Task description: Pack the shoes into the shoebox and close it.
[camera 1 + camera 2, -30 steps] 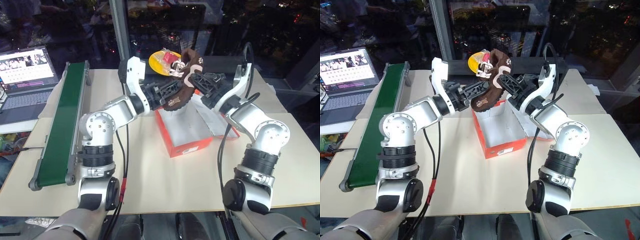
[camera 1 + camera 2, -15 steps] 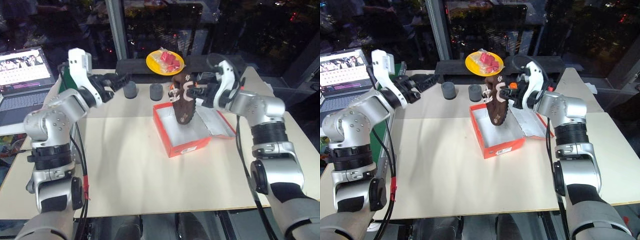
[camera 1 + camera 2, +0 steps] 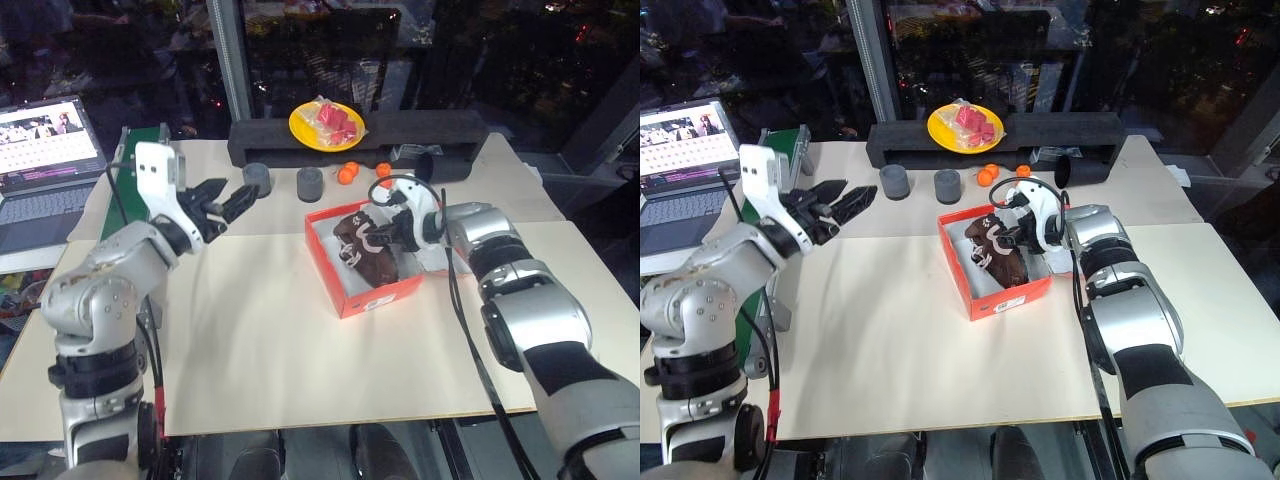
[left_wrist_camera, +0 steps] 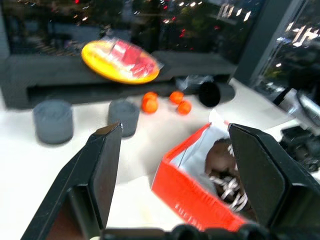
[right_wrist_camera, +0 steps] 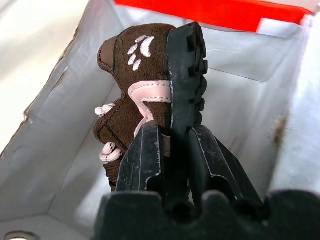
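The red-orange shoebox stands open mid-table, its white inside showing. A dark brown fuzzy shoe with white laces lies tilted inside it. My right gripper reaches into the box from the right and is shut on the shoe's black sole edge; its fingers clamp the sole at the middle of the shoe. My left gripper hovers open and empty above the table, well left of the box. In the left wrist view its fingers frame the shoebox and shoe.
Behind the box are two grey cups, small oranges, a black foam bar and a yellow plate of red packets. A green conveyor and a laptop stand at the far left.
My right gripper has lowered the shoe from above the box down into it, rolling it over. My left arm has swung away to the left, open and empty.
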